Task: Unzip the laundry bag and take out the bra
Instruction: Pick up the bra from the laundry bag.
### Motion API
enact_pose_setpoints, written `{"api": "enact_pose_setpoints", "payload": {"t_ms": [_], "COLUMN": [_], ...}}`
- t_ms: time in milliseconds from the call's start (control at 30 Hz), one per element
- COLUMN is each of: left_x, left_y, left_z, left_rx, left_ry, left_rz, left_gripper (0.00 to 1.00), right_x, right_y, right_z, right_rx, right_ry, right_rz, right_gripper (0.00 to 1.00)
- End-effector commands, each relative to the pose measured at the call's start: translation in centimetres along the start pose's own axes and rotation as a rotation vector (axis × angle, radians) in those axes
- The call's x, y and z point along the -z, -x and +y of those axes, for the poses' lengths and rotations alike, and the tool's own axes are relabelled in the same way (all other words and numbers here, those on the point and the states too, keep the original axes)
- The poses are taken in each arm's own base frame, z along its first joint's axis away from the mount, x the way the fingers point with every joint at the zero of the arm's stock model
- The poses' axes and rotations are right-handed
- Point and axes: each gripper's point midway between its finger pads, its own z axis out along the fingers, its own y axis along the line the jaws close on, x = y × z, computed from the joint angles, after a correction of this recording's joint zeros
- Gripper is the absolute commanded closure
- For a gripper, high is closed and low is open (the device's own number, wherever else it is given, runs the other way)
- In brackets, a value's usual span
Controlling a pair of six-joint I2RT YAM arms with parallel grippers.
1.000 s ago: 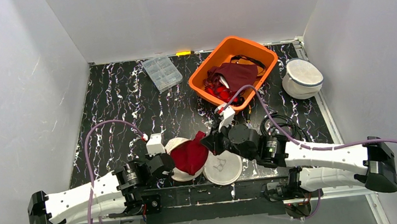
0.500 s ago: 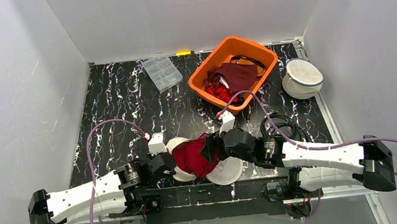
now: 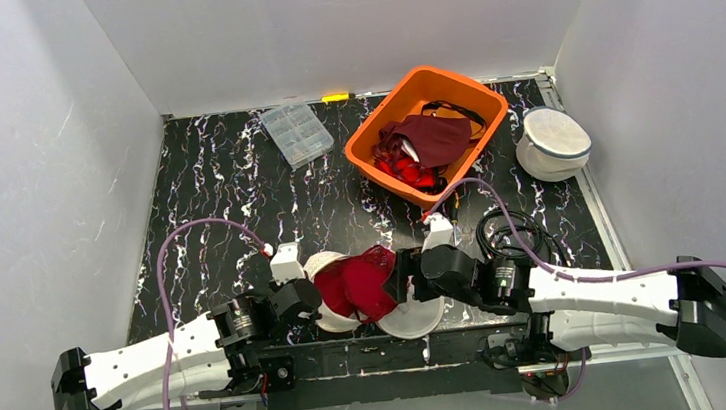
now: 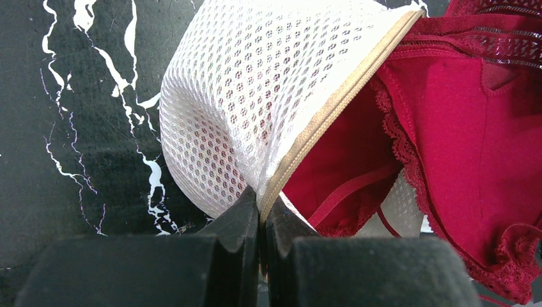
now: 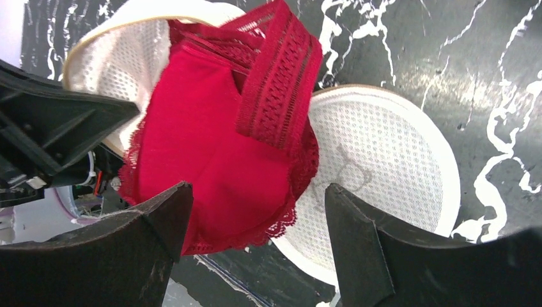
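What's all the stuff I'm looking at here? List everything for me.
mesh laundry bag: 1, white, open, near edge centre
bra: 1, red, lying across the open bag
bin: 1, orange, far centre-right
garments: a pile, dark red, in the bin
compartment box: 1, clear, far centre-left
small object: 1, yellow, far edge
round mesh bag: 1, white, far right
cable coil: 1, black, near right
table: 1, black marbled
left gripper: black, shut on the bag's rim
right gripper: black, open above the bra
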Motion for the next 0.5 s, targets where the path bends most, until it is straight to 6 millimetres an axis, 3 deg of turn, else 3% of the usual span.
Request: {"api": "enact_pose_setpoints", "payload": {"t_ms": [0, 133, 233, 300, 467], "left_x": [0.2, 0.2, 0.2, 0.1, 0.3], "left_y": [0.6, 0.6, 0.5, 0.5, 0.7], "left_z": [-0.1, -0.2, -0.3, -0.3, -0.5], "left_rx": [0.015, 0.019, 0.021, 0.022, 0.025], "left_ry": [-0.002, -0.007, -0.011, -0.015, -0.023], "left_rz": [-0.018, -0.017, -0.016, -0.015, -0.021], "left_gripper": [1.0, 1.0, 1.0, 1.0, 1.0], "right_x": [-0.9, -1.7, -2.0, -2.3, -2.1], "right_y": [-0.6, -0.6, 0.1, 0.4, 2.0], "right_z": [0.5, 1.1, 2.1, 2.8, 5.1], "right_rx": [-0.094, -0.149, -0.184, -0.208, -0.184], "right_ry": [0.02, 0.056, 0.114, 0.157, 0.238], "right_rz": [0.003, -0.009, -0.041, -0.044, -0.074], "right_gripper": [0.17, 0.21, 0.3, 0.43, 0.9]}}
